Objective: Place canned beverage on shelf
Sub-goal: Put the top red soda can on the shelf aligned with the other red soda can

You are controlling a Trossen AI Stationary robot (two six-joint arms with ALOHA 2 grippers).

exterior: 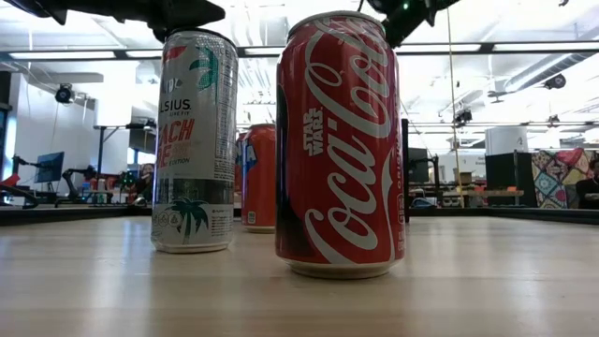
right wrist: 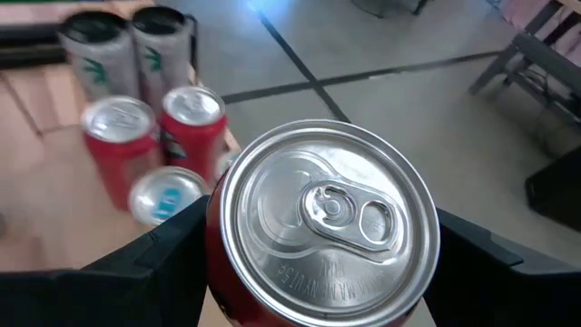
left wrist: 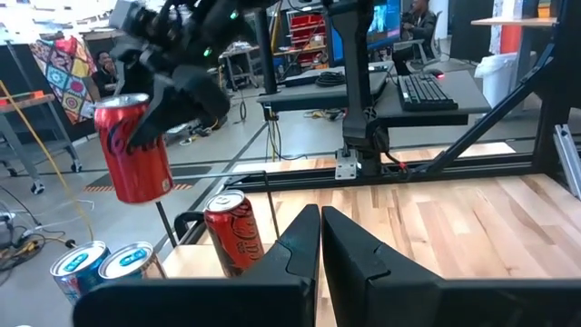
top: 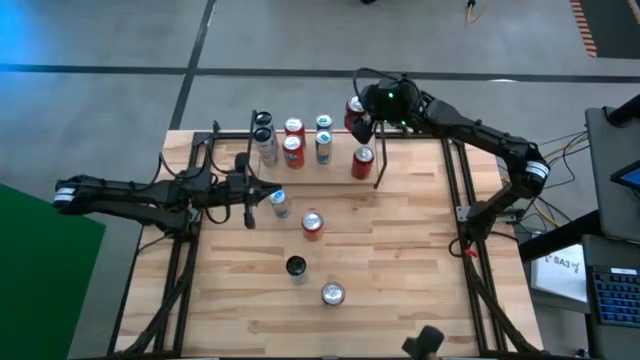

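You get bright, even overhead room light; ceiling strips (exterior: 524, 47) glare in the low view. Soft shadows on the surface (top: 400, 260). Cans behind the nearest one slightly blurred.

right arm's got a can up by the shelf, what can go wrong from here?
1. The red can hangs tilted in the right gripper; set down so, it may tip.
2. The shelf already holds several cans; lowering blind risks knocking one over.
3. The lone red can stands just below the held one.
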